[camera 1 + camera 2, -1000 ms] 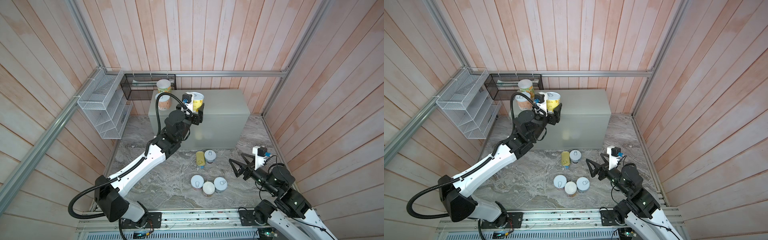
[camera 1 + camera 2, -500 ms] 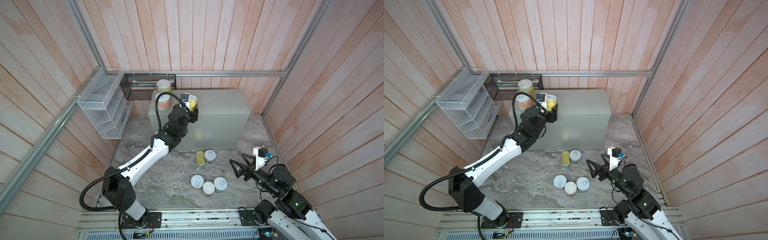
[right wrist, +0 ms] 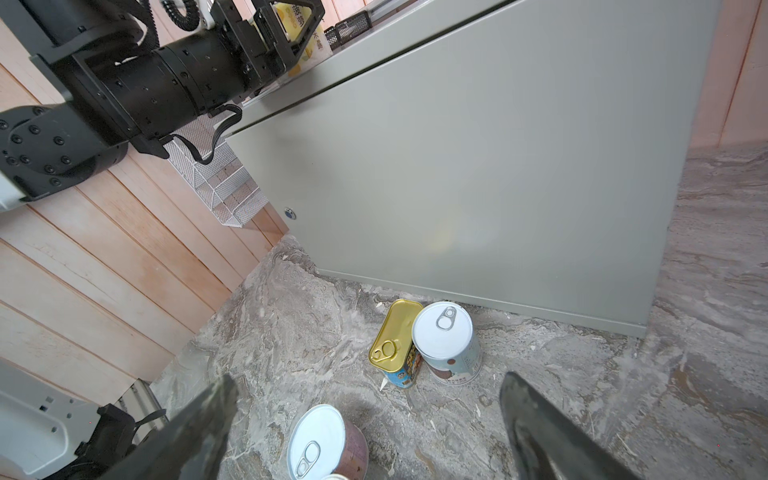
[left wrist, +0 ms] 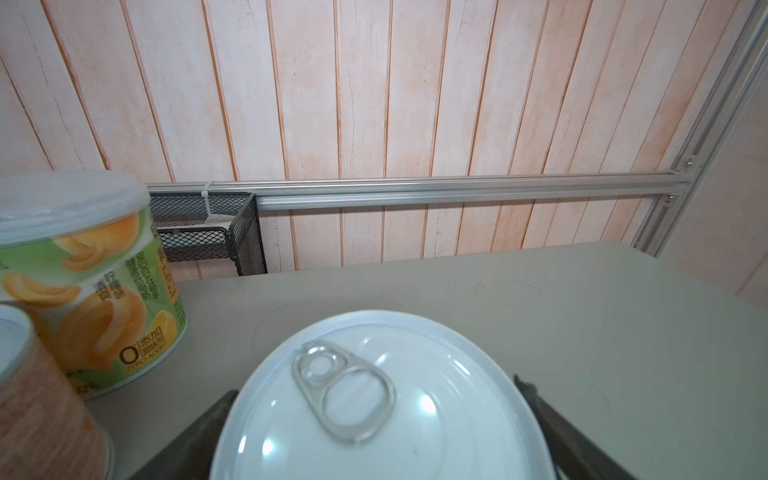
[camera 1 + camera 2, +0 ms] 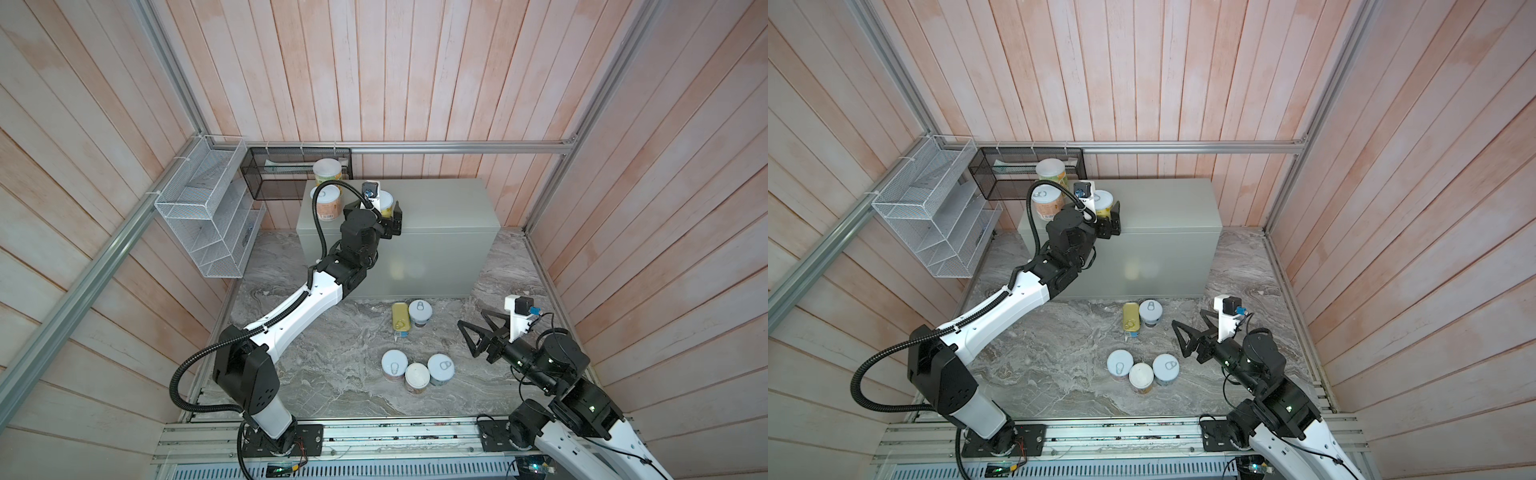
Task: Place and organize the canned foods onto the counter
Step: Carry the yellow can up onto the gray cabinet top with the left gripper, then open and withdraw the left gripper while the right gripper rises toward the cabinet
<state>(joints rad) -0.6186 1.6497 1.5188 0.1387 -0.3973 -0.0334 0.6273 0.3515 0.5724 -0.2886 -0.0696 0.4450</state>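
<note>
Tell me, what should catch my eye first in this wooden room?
Most striking is the left arm reaching onto the grey counter, its left end effector open around a yellow-labelled can beside two cans standing there. Below, on the marbled floor, five more wait: a gold tin next to a round can, and a cluster of three, with the open right end effector hovering nearby.

Left end effector (image 5: 375,211) opened, yellow can (image 5: 389,198) released onto counter (image 5: 449,208)
</note>
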